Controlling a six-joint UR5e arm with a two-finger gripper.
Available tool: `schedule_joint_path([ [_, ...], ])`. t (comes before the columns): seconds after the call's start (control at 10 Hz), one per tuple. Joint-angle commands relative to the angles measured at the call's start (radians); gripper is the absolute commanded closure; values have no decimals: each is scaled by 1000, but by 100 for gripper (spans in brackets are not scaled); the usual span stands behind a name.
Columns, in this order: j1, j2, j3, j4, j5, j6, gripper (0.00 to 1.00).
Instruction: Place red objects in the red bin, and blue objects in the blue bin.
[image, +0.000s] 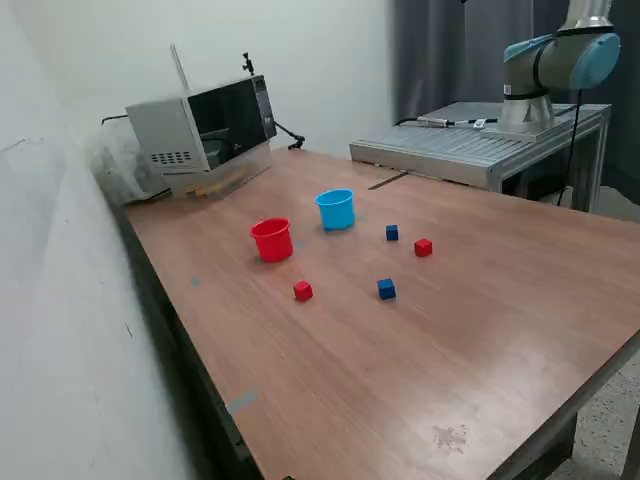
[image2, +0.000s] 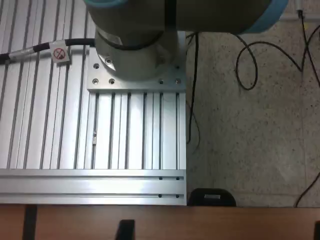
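On surface, nothing sorted: red cubes, blue cubes lay outside red cup, blue cup at its 2 o'clock. Tool unseen, state unknowable.

A red prohibition sign sits on a white tag on the black cable; no readable text

Even, soft indoor light; faint shadows; slightly soft focus.
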Motion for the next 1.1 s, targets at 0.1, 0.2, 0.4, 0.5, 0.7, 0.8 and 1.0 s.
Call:
schedule_joint_path([
  [0.1, 0, -2, -3, 0, 2, 0, 0],
  [0.2, 0, -2, -5, 0, 2, 0, 0],
  [0.4, 8, -3, -3, -11, 3, 3, 0],
  [0.5, 11, -5, -5, -12, 5, 6, 0],
  [0.7, 12, -5, -9, -14, 6, 0, 0],
  [0.8, 12, -5, -9, -21, 6, 0, 0],
  [1.0, 11, 6, -24, -111, 6, -3, 0],
])
